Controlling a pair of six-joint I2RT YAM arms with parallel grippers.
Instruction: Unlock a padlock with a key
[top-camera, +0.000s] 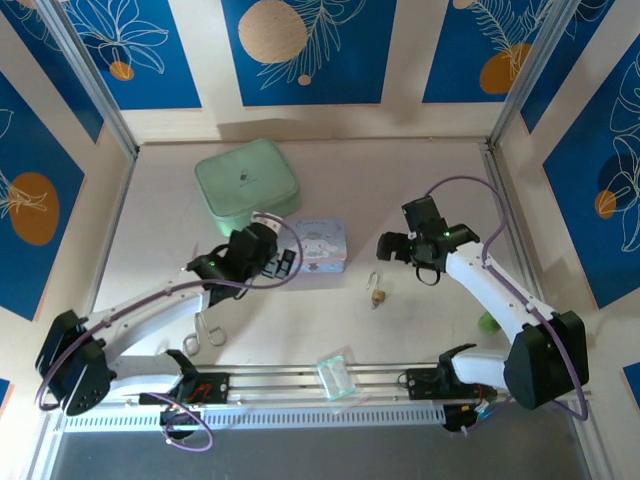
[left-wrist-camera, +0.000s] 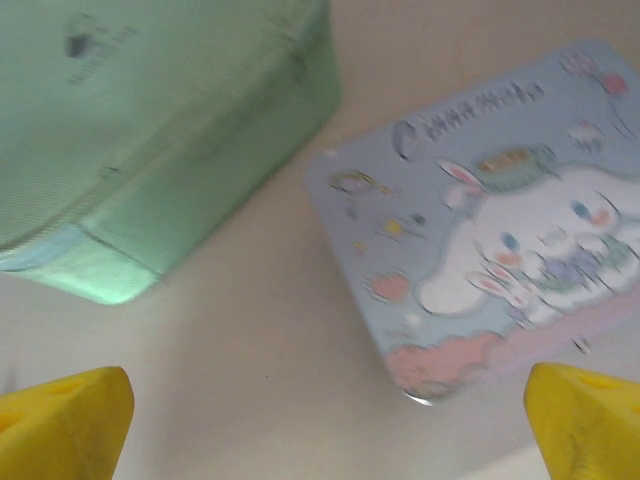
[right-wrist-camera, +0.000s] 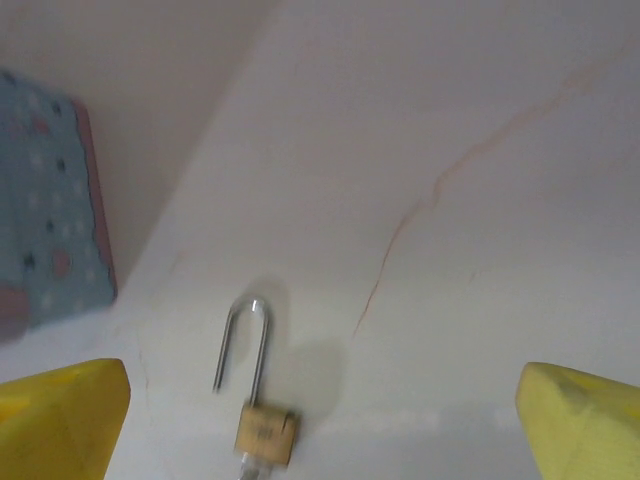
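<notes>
The padlock (right-wrist-camera: 264, 430), a small brass block, lies flat on the table with its thin silver shackle (right-wrist-camera: 245, 340) swung out, one leg free of the body. A short silvery stub, seemingly the key (right-wrist-camera: 252, 468), sticks out of the block's near end at the frame's lower edge. My right gripper (right-wrist-camera: 320, 425) hovers open just above it, with nothing between the yellow fingertips (right-wrist-camera: 60, 420). From above, the padlock (top-camera: 377, 293) lies a little in front of the right gripper (top-camera: 408, 252). My left gripper (top-camera: 283, 263) is open beside the light blue cartoon box (top-camera: 322, 246), holding nothing.
A mint green zip case (top-camera: 247, 178) sits behind the left gripper. The green case (left-wrist-camera: 150, 150) and the cartoon box (left-wrist-camera: 480, 220) lie ahead of the left gripper (left-wrist-camera: 320, 430). Wire loops (top-camera: 205, 330) lie front left, a clear plastic bag (top-camera: 337, 374) on the front rail.
</notes>
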